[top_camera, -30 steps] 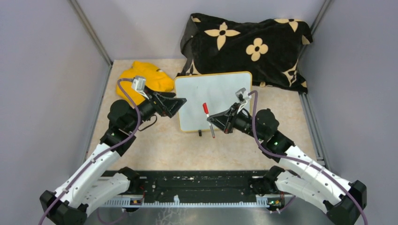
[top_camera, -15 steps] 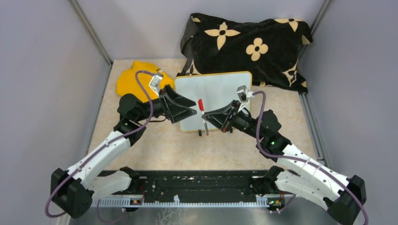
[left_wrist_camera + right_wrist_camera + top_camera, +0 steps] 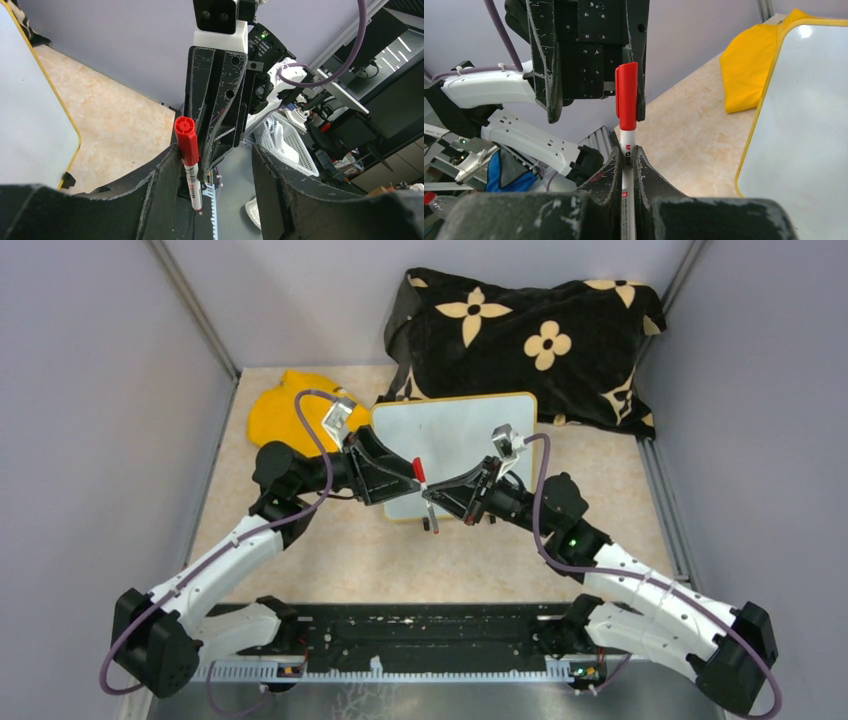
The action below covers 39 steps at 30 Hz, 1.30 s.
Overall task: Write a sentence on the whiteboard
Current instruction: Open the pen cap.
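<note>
The whiteboard (image 3: 460,430) lies blank on the tabletop (image 3: 330,550). Over its near edge our right tool (image 3: 627,153) is clenched on the marker (image 3: 626,135). Our left tool (image 3: 215,161) stands released astride the red cap (image 3: 186,140). If we close off-centre, we could skew the marker or fail to grip the cap.

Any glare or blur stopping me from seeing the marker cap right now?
Right wrist: marker and red cap sharp, one small glare spot on the whiteboard corner. Left wrist: marker sharp, foreground dark. Top external: even light, cap tiny but visible.
</note>
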Each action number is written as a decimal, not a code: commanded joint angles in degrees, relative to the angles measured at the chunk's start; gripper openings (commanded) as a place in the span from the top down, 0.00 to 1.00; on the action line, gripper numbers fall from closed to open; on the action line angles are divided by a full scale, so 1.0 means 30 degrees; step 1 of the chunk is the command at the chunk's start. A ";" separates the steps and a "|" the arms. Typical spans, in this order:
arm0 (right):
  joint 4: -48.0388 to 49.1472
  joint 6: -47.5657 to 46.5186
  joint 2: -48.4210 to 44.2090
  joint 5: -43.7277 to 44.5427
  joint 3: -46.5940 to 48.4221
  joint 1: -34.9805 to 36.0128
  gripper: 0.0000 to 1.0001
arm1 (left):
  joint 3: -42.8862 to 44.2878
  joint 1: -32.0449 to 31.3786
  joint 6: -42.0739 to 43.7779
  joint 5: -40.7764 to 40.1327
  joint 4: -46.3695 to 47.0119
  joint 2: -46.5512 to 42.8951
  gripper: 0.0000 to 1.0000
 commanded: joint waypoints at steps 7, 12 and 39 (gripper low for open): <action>0.1044 -0.0431 0.0356 -0.0222 0.1136 0.0499 1.00 | 0.0455 -0.0325 -0.0037 0.0782 0.1523 0.0460 0.48; 0.0948 -0.0624 0.0511 -0.0164 0.1128 0.0721 1.00 | 0.0431 -0.0409 -0.0128 0.0907 0.1887 0.0596 0.56; 0.3414 0.2573 0.1688 -0.0837 0.0826 0.0899 0.39 | -0.0648 -0.0471 -0.0011 0.0183 0.2619 -0.0401 1.00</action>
